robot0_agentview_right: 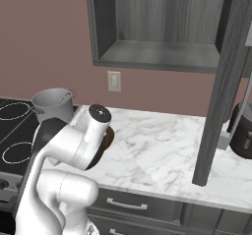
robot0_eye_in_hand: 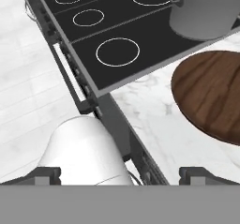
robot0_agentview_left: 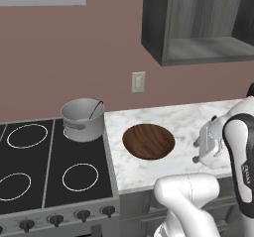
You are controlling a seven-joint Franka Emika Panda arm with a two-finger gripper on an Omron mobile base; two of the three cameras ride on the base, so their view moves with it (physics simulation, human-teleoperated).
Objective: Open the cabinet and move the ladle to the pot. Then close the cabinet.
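Tool (robot0_eye_in_hand: 121,174) spread wide above counter edge (robot0_eye_in_hand: 140,138).

The arm is folded up pretty tight: it rises from the base, bends back on itself at the elbow, and the wrist ends up low and close to the body. The gripper (robot0_eye_in_hand: 122,174) has its jaws spread wide apart with nothing between them, and its fingertips (robot0_eye_in_hand: 194,174) poke up on each side in the hand view.
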